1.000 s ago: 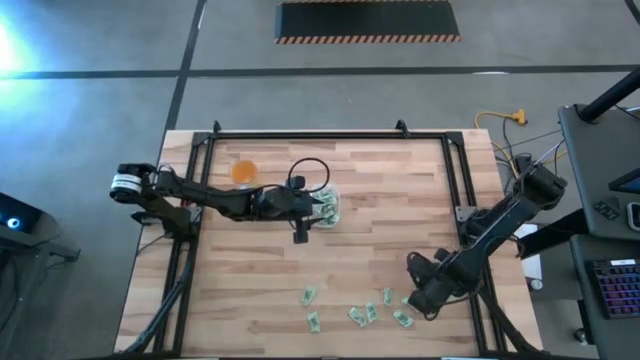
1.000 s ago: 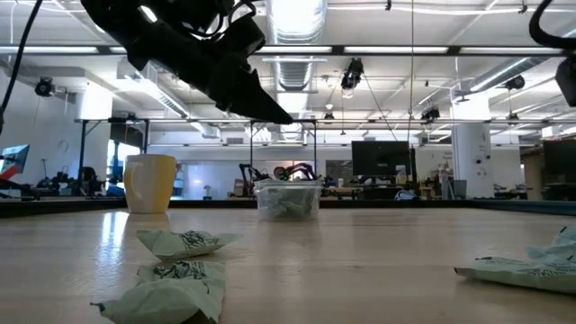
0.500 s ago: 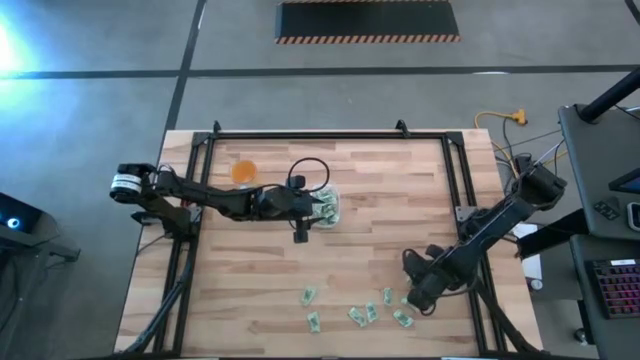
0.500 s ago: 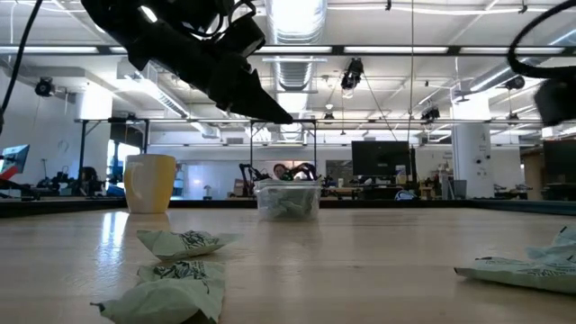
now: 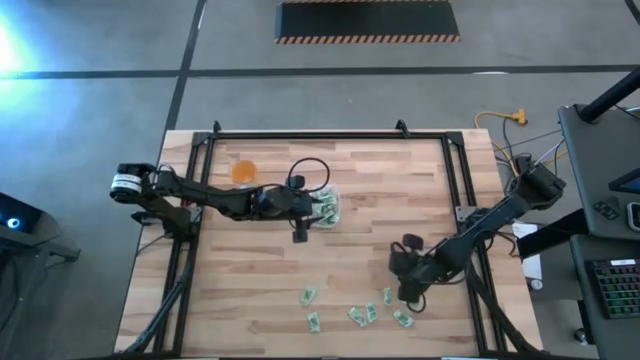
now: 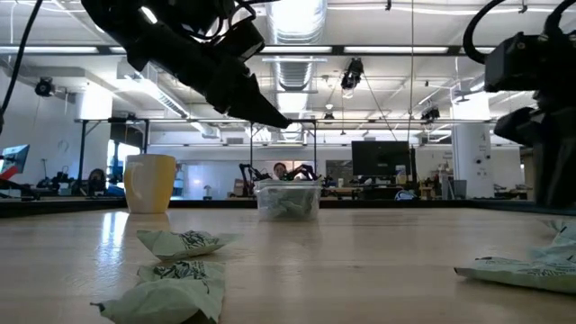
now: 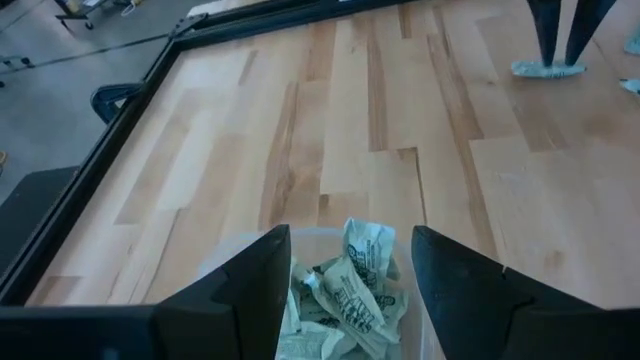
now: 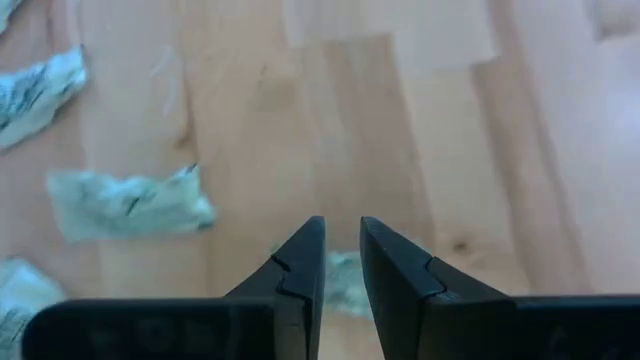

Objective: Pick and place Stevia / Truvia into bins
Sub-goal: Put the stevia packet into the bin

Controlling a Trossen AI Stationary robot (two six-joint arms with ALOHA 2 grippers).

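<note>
Along the near edge of the wooden table [image 5: 250,270] lie the loose Stevia / Truvia sachets [image 5: 358,315], scattered in a rough row from the middle toward the right, some touching each other, some apart. In the low view two crumpled ones sit closest at the left and another at the right.

The right gripper [image 5: 408,291] hangs just above the right end of this row. Its fingers [image 8: 300,265] stand a narrow slit apart, nearly clenched, with nothing between them; a sachet [image 8: 130,203] lies just beside the tips and another shows partly under them.

Between that row and the middle of the table the boards are bare, as is the whole right half farther back. A dark frame [image 5: 320,136] runs around the table's sides and far edge.

At mid-table the left gripper [image 5: 322,207] hovers over the clear bin [image 6: 287,199], fingers [image 7: 262,285] about half open, one on each side above it. Several crumpled sachets fill the bin. Farther off, to the left, stands a small orange cup [image 5: 244,172], well apart from the bin.
</note>
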